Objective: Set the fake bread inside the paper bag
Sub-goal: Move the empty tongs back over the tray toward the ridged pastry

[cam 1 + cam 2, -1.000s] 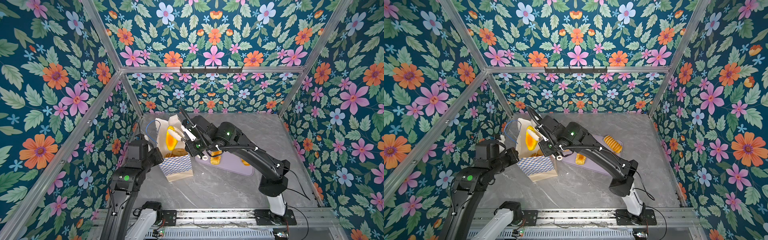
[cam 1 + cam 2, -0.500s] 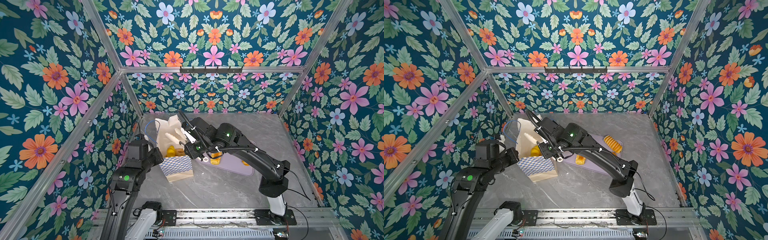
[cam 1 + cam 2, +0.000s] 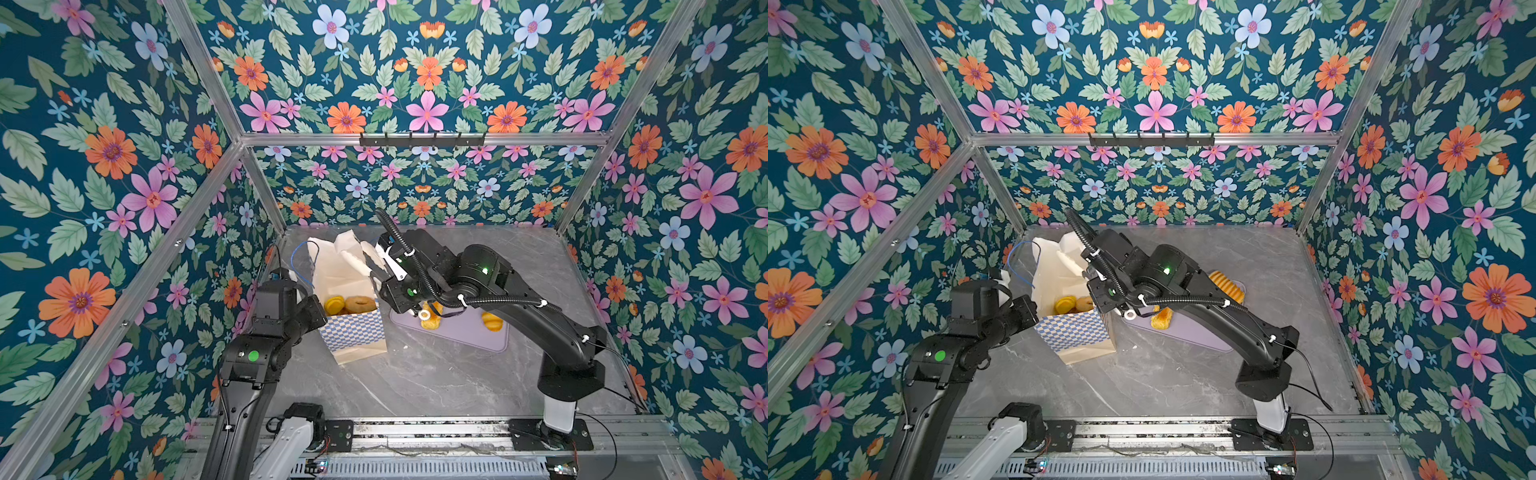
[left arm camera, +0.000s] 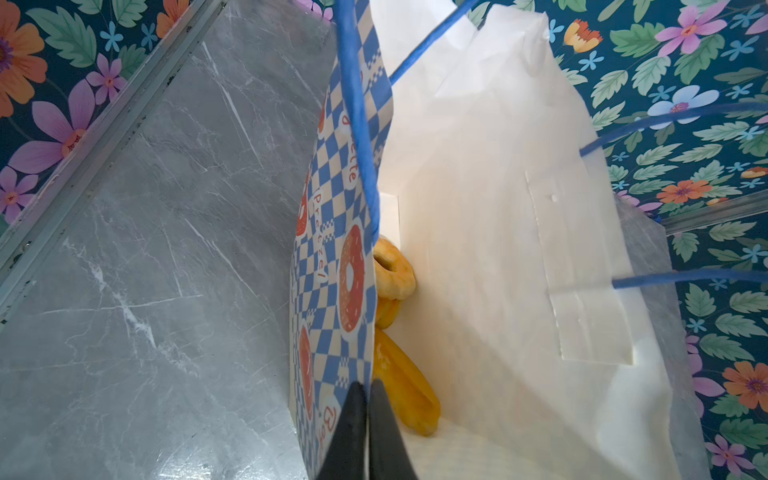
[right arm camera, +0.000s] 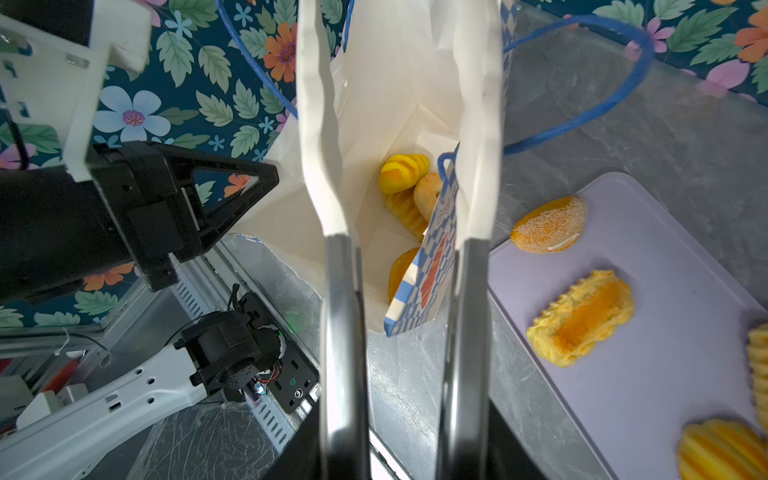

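The paper bag (image 3: 353, 332) (image 3: 1071, 332) stands upright at the left of the table, mouth open. Inside lie pieces of fake bread: a yellow bun (image 3: 334, 305) (image 5: 403, 172), a bagel ring (image 3: 359, 303) (image 4: 392, 268) and a long loaf (image 4: 405, 388). My left gripper (image 4: 368, 388) is shut on the bag's checkered wall (image 4: 345, 249) at its rim. Over the bag's mouth my right gripper (image 3: 365, 259) (image 5: 399, 62) hangs open with nothing between its white fingers (image 5: 324, 124). More fake bread lies on the tray: a sesame bun (image 5: 548, 224) and a ridged loaf (image 5: 582, 318).
The lilac tray (image 3: 465, 332) (image 5: 665, 395) lies just right of the bag, under my right forearm, and another ridged loaf (image 3: 1227, 284) sits at its far end. The bag's blue cord handles (image 5: 602, 104) loop out beside my right gripper. Floral walls close in the table.
My right gripper held an orange-yellow bread over the bag a second ago. Its jaws have opened, and the bread now lies inside the bag. The left arm has not moved.
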Available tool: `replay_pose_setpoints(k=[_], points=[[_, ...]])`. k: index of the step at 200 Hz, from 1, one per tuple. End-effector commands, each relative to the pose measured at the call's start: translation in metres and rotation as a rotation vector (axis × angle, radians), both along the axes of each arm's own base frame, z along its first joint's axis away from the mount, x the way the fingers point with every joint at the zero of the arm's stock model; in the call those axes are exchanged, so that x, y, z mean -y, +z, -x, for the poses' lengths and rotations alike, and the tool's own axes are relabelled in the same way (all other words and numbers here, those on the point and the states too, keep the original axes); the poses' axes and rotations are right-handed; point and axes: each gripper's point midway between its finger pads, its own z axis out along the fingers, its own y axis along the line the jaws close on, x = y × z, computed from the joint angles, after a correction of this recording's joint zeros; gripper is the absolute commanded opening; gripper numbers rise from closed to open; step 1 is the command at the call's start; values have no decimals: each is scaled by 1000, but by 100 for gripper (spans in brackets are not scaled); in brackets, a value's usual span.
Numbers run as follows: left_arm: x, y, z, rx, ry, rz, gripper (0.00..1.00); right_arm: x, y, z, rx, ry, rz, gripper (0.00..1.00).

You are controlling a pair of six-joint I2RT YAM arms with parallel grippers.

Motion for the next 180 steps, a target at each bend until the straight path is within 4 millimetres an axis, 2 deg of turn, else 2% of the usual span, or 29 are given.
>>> replay_pose_setpoints(k=[1,29,36,40,55,89,117,180], points=[[1,2,-3,17,-3,1,8,15,19,-11,80,-80,-41,43],[2,3,-4,24,-10,6,8,42,22,-13,92,-148,-52,43],[3,3,-4,24,-13,8,8,46,16,-15,81,-161,-48,43],[3,3,-4,26,-13,7,9,56,26,-12,86,-171,-79,43],[4,3,-4,26,-18,8,9,72,21,-13,51,-206,-114,43],[4,3,-3,28,-22,11,12,108,-11,-20,-104,-297,-228,43],[5,2,-3,25,-28,14,12,132,-45,-18,-185,-367,-227,43],[7,2,-4,32,-37,20,13,153,-112,-10,-285,-441,-136,46]])
